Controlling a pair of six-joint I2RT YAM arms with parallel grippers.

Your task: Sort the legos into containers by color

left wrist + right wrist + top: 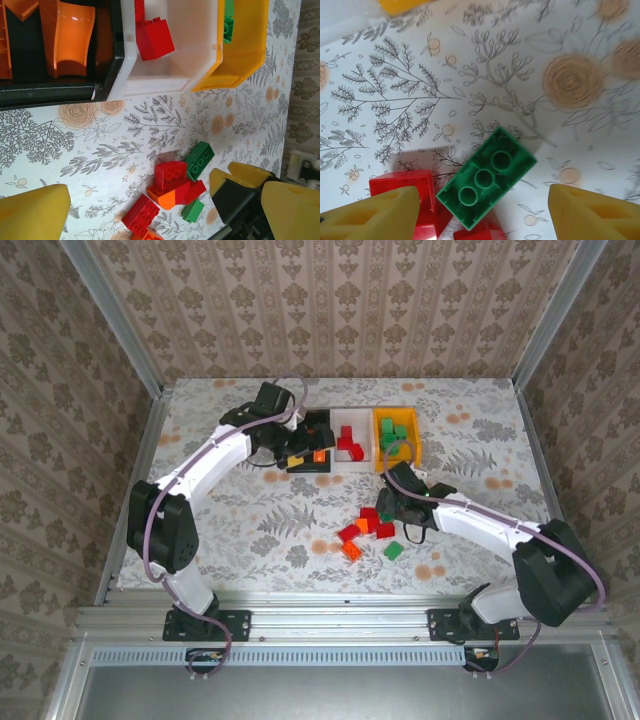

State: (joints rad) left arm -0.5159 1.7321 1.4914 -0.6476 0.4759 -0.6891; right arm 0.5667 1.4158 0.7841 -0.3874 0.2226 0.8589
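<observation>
Between the spread fingers (370,215) of your right gripper (484,197), a green lego (487,177) touching neither finger, a red lego (400,182) just beside it, partly behind one finger, fingers of your left gripper (139,185) wide apart, loose legos (175,185) between them, black bin (50,92), white bin (165,80), orange-yellow bin (245,55) beyond the tips

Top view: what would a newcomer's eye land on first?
The row of three bins at the far middle of the table: a black bin, a white bin and an orange-yellow bin, holding orange, red and green bricks in that order. In front lies a loose pile of red, orange and green bricks. The right arm hangs over it, jaws open either side of a green brick.
</observation>
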